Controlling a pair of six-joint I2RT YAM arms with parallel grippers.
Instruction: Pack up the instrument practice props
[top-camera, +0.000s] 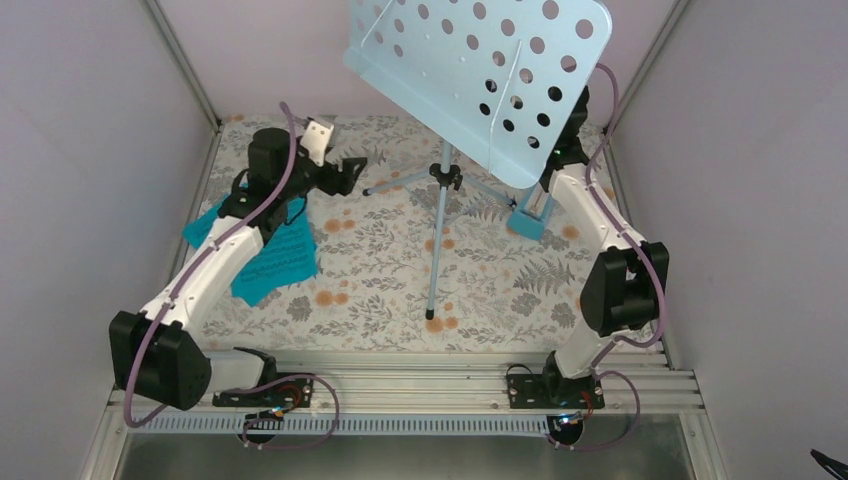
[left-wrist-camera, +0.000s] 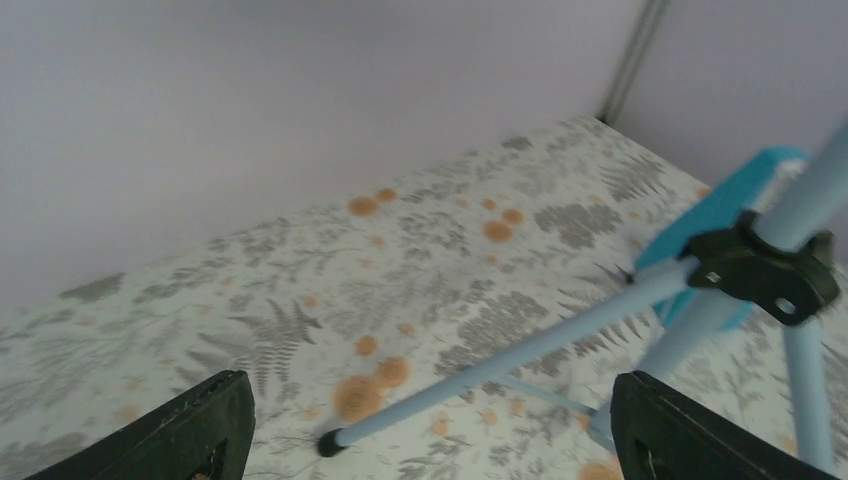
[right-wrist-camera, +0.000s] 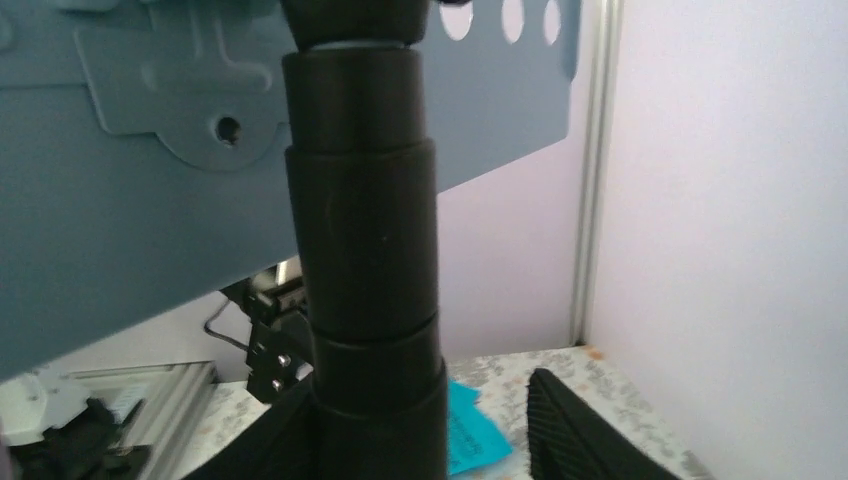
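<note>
The pale blue music stand stands at the middle back, with its perforated desk (top-camera: 480, 70) tilted over thin tripod legs (top-camera: 436, 235). Turquoise sheet-music pages (top-camera: 275, 255) lie on the left, partly under my left arm. The small blue metronome (top-camera: 530, 215) sits by the right arm. My left gripper (left-wrist-camera: 430, 440) is open high above the cloth, and the tip of one tripod leg (left-wrist-camera: 480, 375) lies far below its fingers untouched. My right gripper (right-wrist-camera: 430, 430) is open around the stand's black collar (right-wrist-camera: 365, 250) under the desk. Its left finger is against the collar and its right finger (right-wrist-camera: 580, 430) is apart. In the top view the desk hides this gripper.
A floral cloth (top-camera: 380, 290) covers the table. Pale walls close it on three sides, with corner posts (top-camera: 185, 60) at the back. A metal rail (top-camera: 400, 385) with both arm bases runs along the near edge. The black tripod hub (left-wrist-camera: 765, 270) is close to my left gripper's right finger.
</note>
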